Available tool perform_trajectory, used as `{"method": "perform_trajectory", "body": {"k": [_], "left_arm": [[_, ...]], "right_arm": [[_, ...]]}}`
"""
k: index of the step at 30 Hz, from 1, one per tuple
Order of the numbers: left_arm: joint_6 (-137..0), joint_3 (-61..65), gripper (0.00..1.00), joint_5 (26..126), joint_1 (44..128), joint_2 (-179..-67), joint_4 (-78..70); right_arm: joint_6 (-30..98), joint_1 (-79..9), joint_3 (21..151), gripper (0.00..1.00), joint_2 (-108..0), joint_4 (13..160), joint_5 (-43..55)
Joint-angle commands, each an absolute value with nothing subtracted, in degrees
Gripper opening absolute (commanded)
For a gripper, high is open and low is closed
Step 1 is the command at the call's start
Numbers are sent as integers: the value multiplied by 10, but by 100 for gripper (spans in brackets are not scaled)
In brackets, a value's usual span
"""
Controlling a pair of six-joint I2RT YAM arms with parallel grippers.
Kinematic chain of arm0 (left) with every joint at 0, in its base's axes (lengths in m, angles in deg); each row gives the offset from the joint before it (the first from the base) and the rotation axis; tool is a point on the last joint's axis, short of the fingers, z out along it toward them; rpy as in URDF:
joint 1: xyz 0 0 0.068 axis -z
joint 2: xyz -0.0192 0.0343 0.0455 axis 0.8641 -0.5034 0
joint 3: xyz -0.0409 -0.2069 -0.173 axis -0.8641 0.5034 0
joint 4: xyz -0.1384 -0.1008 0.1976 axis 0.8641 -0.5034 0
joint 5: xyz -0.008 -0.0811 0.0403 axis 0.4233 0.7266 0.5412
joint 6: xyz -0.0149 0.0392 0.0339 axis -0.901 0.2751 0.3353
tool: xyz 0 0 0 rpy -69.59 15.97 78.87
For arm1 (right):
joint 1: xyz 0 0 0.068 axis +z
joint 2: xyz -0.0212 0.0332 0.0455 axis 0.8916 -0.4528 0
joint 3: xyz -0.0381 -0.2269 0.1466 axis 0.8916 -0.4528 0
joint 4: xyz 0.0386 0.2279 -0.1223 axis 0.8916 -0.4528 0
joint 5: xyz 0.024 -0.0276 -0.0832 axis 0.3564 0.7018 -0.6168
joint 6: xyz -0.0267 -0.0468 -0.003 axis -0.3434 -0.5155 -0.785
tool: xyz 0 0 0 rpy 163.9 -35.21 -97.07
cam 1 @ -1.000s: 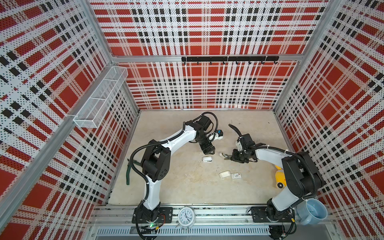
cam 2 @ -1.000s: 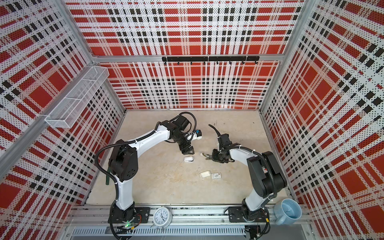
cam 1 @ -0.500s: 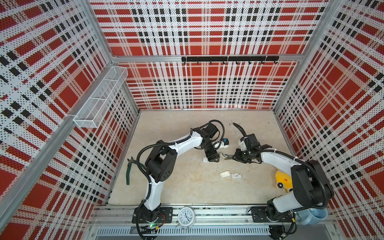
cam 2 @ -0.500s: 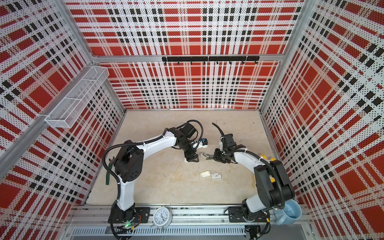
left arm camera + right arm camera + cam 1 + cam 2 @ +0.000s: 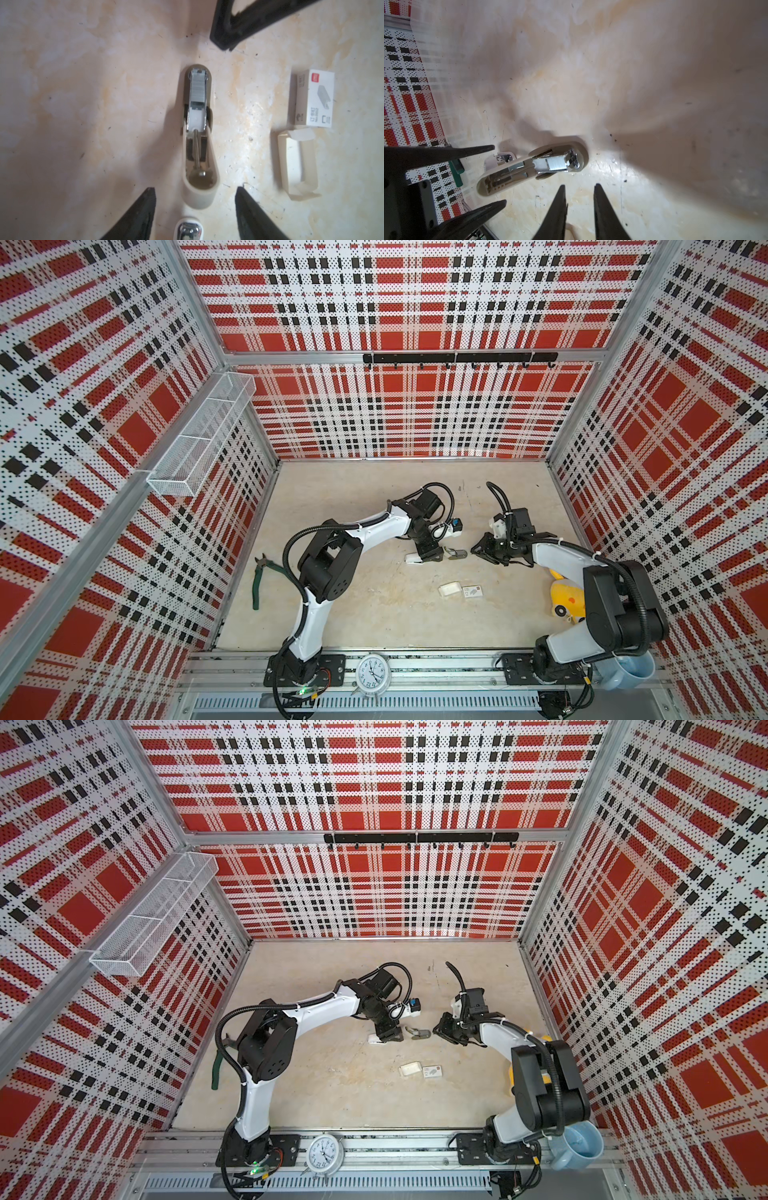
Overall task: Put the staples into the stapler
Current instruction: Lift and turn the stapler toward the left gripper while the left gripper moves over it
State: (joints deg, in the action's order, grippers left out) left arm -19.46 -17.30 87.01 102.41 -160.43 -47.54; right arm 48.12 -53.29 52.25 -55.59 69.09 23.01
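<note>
Sitting in the channel of the open stapler (image 5: 198,196) on the bench (image 5: 83,104), the staples (image 5: 198,87) look loaded. Your left hand (image 5: 195,188) has swung in and half-narrowed around the lid without touching it. Your right hand (image 5: 579,185) waits nearby, narrow and empty. Closing the lid likely remains.

Both top views give you bright, even light, though the red plaid perforated walls (image 5: 104,364) bow at the edges. Your left wrist view is soft, with glare on the mottled beige tabletop (image 5: 249,116) beside the open beige plastic stapler (image 5: 199,195); the right wrist view shows streaked blur and broad shadow.
</note>
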Motion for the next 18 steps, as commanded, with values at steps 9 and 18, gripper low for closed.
{"method": "perform_trajectory", "body": {"k": [9,18], "left_arm": [[-196,-159,45,861,1032,-1596,-445],[-204,-152,34,867,1033,-1583,-436]], "right_arm": [[472,-538,553,24,-599,733,261],[461,-539,560,24,-608,728,258]]}}
